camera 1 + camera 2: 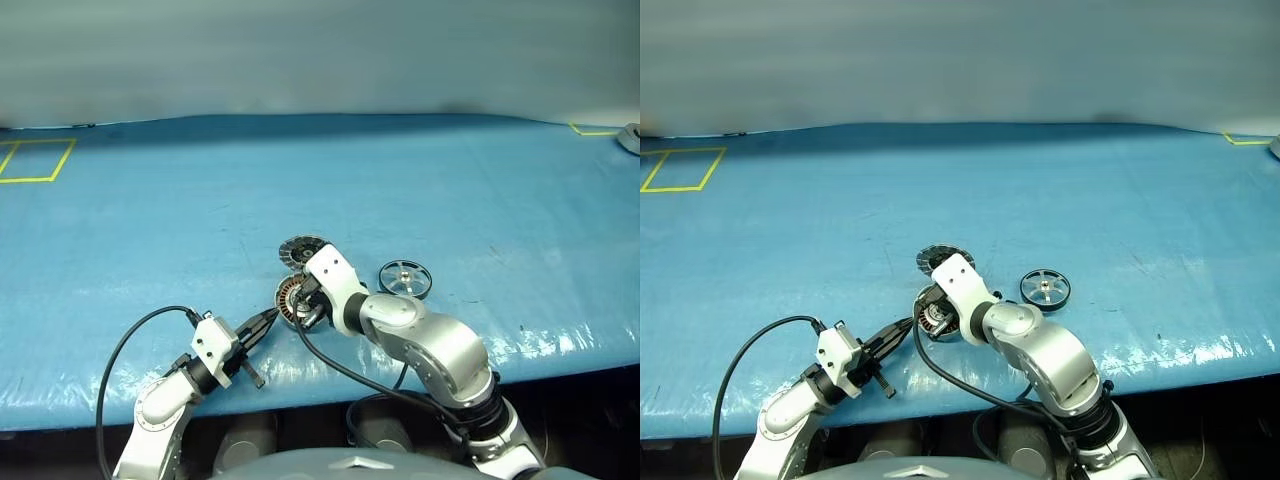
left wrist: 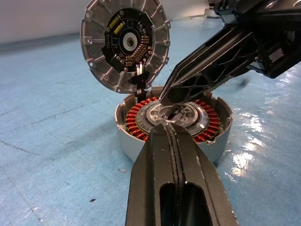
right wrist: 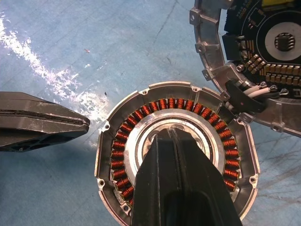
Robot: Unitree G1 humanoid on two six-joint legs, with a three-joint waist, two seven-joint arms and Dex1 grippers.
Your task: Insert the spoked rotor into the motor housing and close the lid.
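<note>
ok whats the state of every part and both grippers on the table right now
motor housing: open, coils showing, no rotor inside
lid: swung up, tilted behind the housing, joined by wires
spoked rotor: flat on the table, apart from the housing
left gripper: jaws shut, empty, beside the housing
right gripper: jaws shut, tip over the housing's centre

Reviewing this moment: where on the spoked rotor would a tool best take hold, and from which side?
Probably on the thin outer ring of the spoked rotor, coming from above. It lies flat on the blue table, to the robot's right of the motor housing, so its edge cannot be pinched from the side. The gaps between the spokes would let one finger go inside the ring and the other outside.
</note>
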